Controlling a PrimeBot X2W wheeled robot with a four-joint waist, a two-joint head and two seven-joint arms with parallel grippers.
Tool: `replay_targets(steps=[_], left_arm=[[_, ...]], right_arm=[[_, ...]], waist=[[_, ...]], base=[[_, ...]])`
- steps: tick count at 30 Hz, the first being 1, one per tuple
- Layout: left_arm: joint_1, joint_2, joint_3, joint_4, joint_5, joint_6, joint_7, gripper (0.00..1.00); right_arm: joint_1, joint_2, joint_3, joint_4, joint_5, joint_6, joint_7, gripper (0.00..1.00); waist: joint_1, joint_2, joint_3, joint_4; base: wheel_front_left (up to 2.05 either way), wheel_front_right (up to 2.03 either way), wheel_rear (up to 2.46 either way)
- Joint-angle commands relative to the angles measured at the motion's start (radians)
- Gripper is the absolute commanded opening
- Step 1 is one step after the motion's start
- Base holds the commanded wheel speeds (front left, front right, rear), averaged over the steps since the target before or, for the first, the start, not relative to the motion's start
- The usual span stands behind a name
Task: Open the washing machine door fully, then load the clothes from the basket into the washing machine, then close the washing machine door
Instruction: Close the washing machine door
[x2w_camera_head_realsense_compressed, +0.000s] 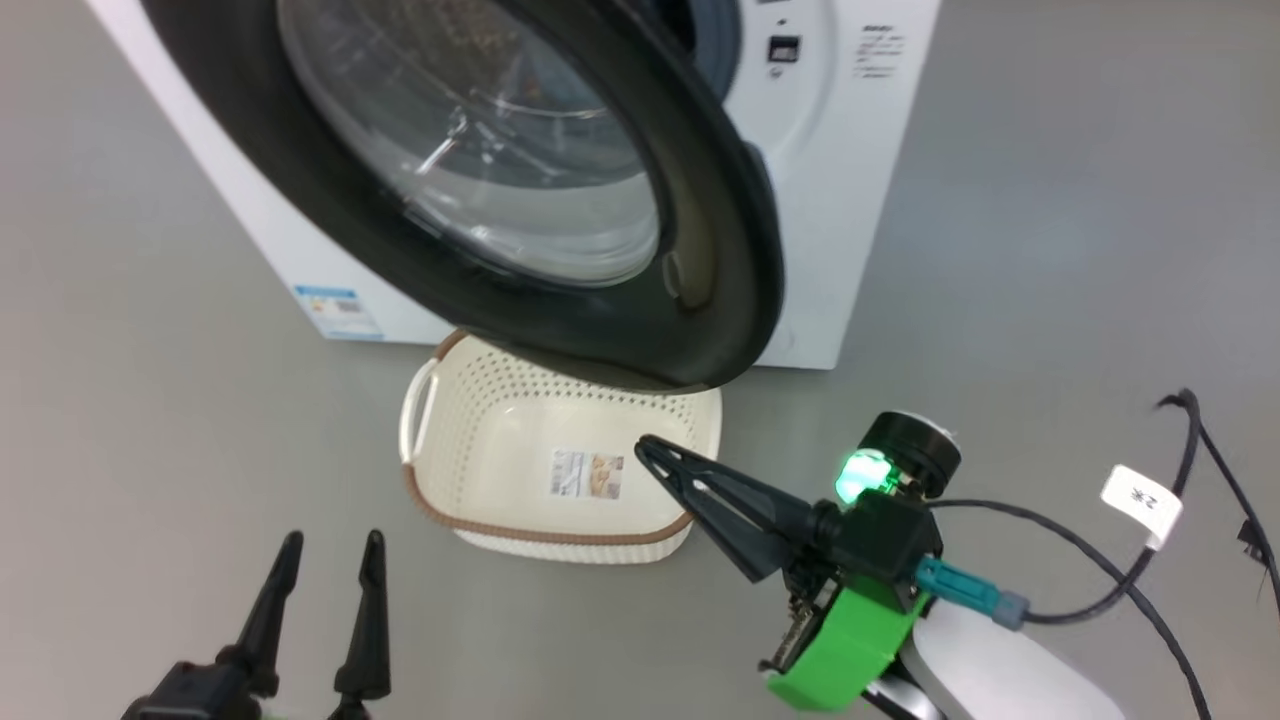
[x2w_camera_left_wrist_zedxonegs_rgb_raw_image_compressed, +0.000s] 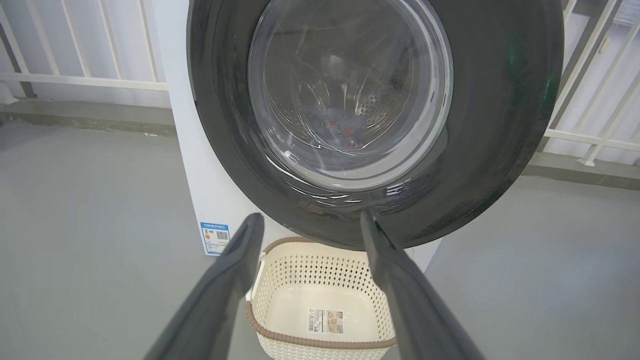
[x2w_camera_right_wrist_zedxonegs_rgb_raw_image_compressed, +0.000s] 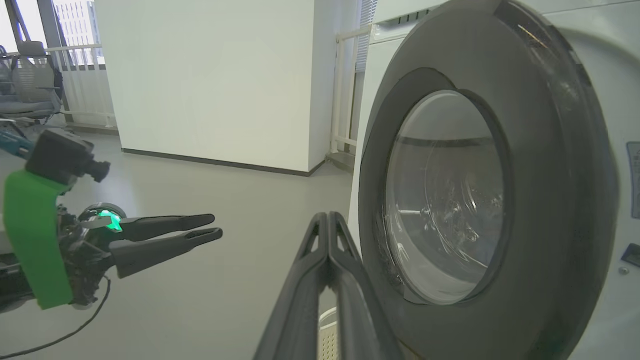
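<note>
WM door (x2w_camera_head_realsense_compressed: 722, 250) rim over basket (x2w_camera_head_realsense_compressed: 520, 392) rear

Far end of basket (x2w_camera_head_realsense_compressed: 478, 452) under door (x2w_camera_head_realsense_compressed: 722, 250)

The washing machine door (x2w_camera_head_realsense_compressed: 730, 260) stands part-way open and blocks my straight line to the drum. The only gap I see is at its right edge, against the washing machine (x2w_camera_head_realsense_compressed: 850, 180) front. Its lower rim overhangs the far end of the basket (x2w_camera_head_realsense_compressed: 500, 470), so only the near end is reachable from above. The floor (x2w_camera_head_realsense_compressed: 150, 400) on the left is free around the left gripper (x2w_camera_head_realsense_compressed: 333, 545). The right gripper (x2w_camera_head_realsense_compressed: 645, 447), fingers pressed together, sits close to the door's lower rim. A cable (x2w_camera_head_realsense_compressed: 1100, 560) trails on the right.
</note>
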Motion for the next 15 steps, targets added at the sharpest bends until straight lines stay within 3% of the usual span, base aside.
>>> replay_targets(steps=[1, 7, 15], left_arm=[[-0.05, 0.009, 0.017, -0.029, -0.015, 0.009, -0.008, 1.0], [-0.095, 0.009, -0.033, -0.037, -0.04, 0.015, -0.008, 1.0], [-0.127, 0.009, -0.067, -0.036, -0.059, 0.018, -0.008, 1.0]], right_arm=[[-0.037, 0.004, 0.02, 0.008, 0.015, 0.002, -0.004, 0.0], [-0.12, -0.003, 0.013, 0.136, 0.03, 0.002, -0.004, 0.0], [-0.187, 0.032, -0.113, 0.276, 0.01, 0.002, -0.004, 0.0]], waist=[[-0.0001, 0.0, 0.063, 0.068], [-0.0001, 0.0, 0.111, 0.122], [-0.0001, 0.0, 0.159, 0.15]], base=[[0.0, 0.0, 0.0], [0.0, 0.0, 0.0], [0.0, 0.0, 0.0]])
